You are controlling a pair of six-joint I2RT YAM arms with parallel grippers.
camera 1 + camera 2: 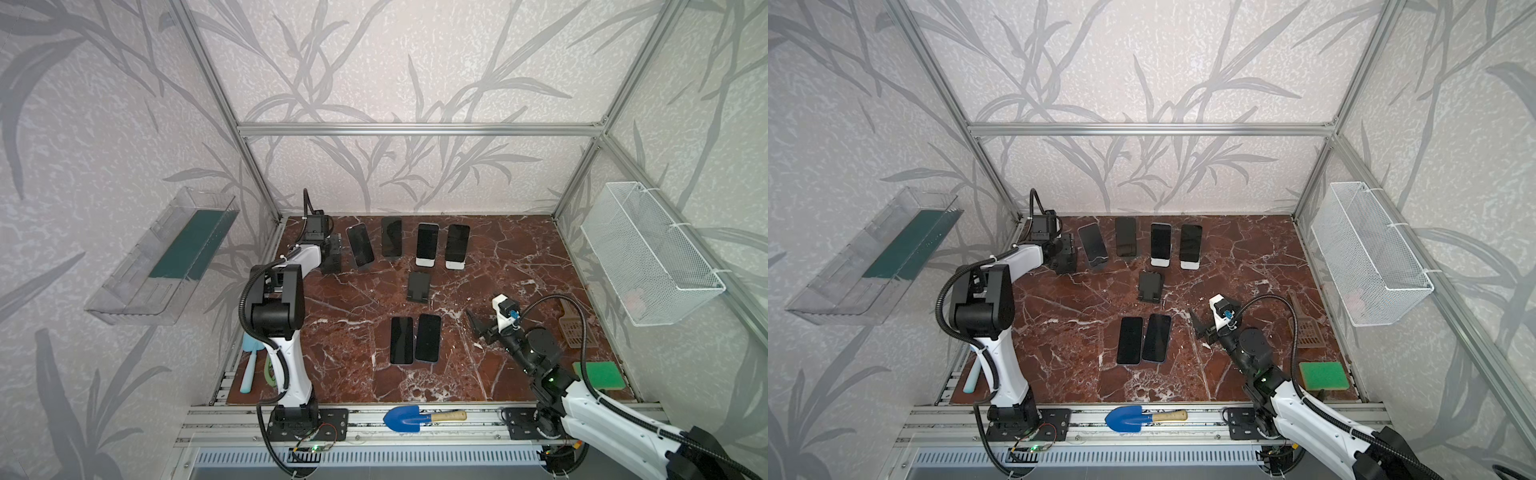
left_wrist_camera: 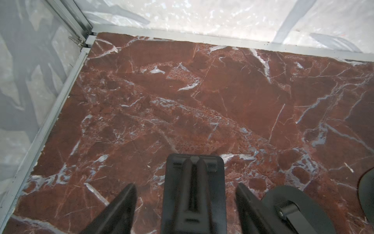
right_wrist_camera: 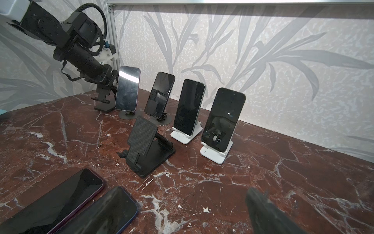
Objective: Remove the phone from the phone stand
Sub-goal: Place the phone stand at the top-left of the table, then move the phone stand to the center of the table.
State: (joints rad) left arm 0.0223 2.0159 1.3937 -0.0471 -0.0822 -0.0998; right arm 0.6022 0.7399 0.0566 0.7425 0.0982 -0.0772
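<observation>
Both top views: four glossy dark phones (image 1: 427,243) propped up in the back row; right gripper (image 1: 476,328) spread, empty. Left wrist: left gripper (image 2: 185,187) spread around a bare black stand (image 2: 214,182), not touching. Right wrist: screens off, two on white stands (image 3: 183,138).

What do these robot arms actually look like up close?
Both arms have white shells between chunky black joints: the left arm and the right arm alike. A black ribbed cable runs along each. A small green light glows on the right arm, and a white block with a blue plug sits by its wrist. The fingers are black, flat and tapered.
</observation>
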